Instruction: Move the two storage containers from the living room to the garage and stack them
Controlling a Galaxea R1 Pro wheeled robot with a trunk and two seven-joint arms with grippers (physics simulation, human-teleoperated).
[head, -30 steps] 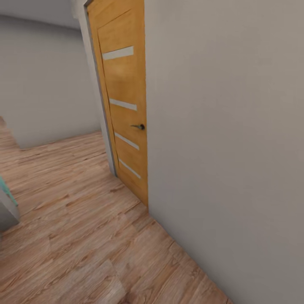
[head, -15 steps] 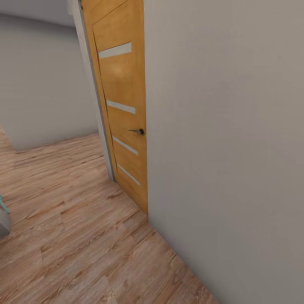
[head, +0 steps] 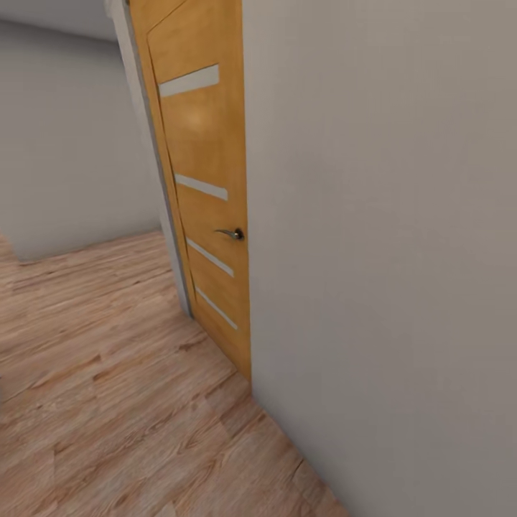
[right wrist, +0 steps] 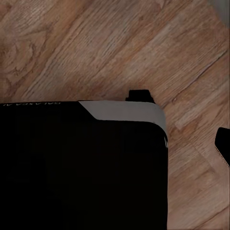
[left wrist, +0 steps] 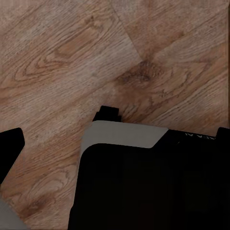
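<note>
The storage containers are out of view. I am in a passage with a light wood plank floor [head: 108, 373]. Both wrist views look straight down on my own black base with its grey trim [left wrist: 143, 182] [right wrist: 81, 167] over the same plank floor [left wrist: 62, 52] [right wrist: 96, 43].
An orange wooden door [head: 205, 215] with pale glass strips and a dark lever handle [head: 231, 233] stands closed ahead. A plain white wall [head: 388, 251] runs close along my right side. A grey wall [head: 64, 158] closes the far left, with open floor before it.
The camera has moved: the door and right wall look nearer, and the teal and grey object at the left edge has slid out of the picture.
</note>
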